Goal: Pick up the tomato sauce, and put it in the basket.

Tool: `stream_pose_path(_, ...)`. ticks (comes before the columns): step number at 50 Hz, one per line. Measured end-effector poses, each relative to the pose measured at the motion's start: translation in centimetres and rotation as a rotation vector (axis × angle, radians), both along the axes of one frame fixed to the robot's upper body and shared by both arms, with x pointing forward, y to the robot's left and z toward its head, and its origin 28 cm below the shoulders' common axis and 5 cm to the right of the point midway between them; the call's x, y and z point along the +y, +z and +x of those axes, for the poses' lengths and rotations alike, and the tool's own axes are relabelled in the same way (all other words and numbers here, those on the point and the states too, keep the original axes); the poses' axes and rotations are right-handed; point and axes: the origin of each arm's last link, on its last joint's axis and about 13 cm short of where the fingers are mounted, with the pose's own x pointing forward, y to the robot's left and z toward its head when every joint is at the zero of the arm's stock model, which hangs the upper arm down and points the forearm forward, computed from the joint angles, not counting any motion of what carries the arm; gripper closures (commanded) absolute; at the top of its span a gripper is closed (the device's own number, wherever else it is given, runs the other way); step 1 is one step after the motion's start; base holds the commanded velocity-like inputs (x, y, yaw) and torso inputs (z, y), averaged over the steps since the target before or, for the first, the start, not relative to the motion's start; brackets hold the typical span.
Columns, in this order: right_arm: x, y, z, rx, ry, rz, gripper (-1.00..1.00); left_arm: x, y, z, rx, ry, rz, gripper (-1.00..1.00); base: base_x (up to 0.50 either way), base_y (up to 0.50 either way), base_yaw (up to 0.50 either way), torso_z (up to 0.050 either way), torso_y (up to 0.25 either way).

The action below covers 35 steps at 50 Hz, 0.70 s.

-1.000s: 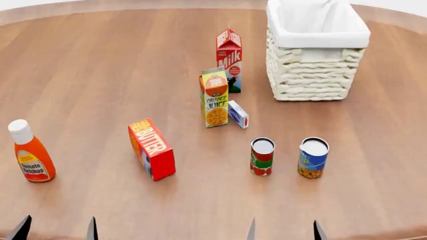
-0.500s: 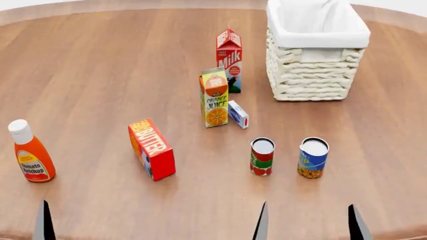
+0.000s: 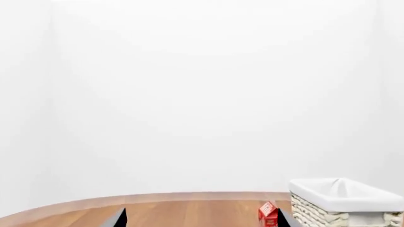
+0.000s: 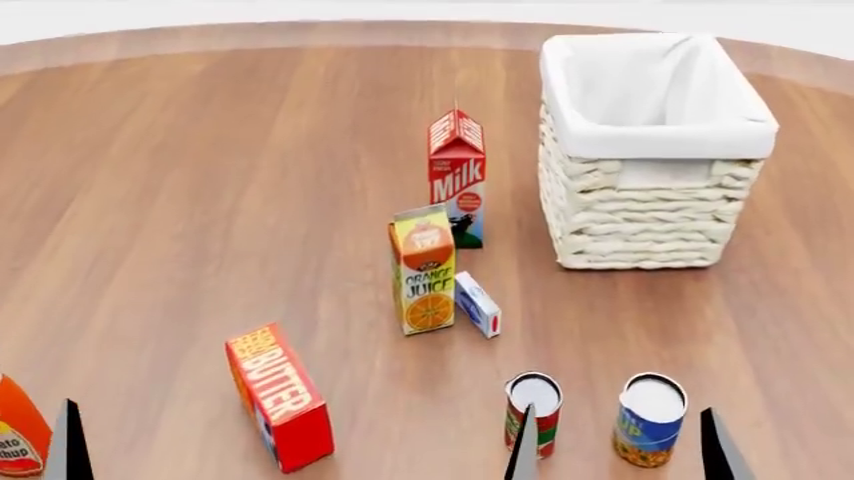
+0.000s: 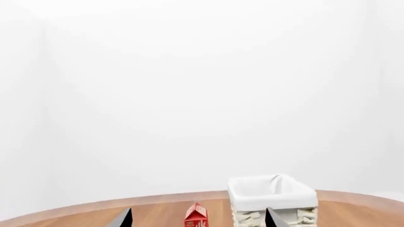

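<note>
The tomato sauce (image 4: 537,402), a small can with a red and green label, stands upright near the front of the table. The blue-and-orange can (image 4: 650,420) stands just right of it. The cream wicker basket (image 4: 654,215) sits at the back right; it also shows in the left wrist view (image 3: 341,208) and the right wrist view (image 5: 273,194). My right gripper (image 4: 618,445) is open, its fingertips low at the view's front edge; one fingertip (image 4: 523,450) overlaps the tomato sauce can. My left gripper (image 3: 202,221) is open and empty; only one fingertip (image 4: 70,450) shows in the head view.
A milk carton (image 4: 457,175), an orange juice carton (image 4: 424,270) and a small blue-white box (image 4: 477,305) stand mid-table. A red butter box (image 4: 280,395) lies front left. An orange ketchup bottle (image 4: 20,435) sits at the left edge.
Both grippers' fingertips have spread wider apart. The head view has shifted, so all the objects now sit lower and larger in it. No object on the table has moved.
</note>
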Motion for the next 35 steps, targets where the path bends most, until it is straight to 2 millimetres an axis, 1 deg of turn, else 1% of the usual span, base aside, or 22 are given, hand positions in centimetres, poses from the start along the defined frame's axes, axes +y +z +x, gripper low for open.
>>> stream_pose_path(35,0.07,-0.34,0.11,0.02,0.011,-0.005,-1.0,-0.23,0.09,-0.21,-0.006,-0.005,0.016,-1.0,0.5,0.0,0.0,0.0,0.0)
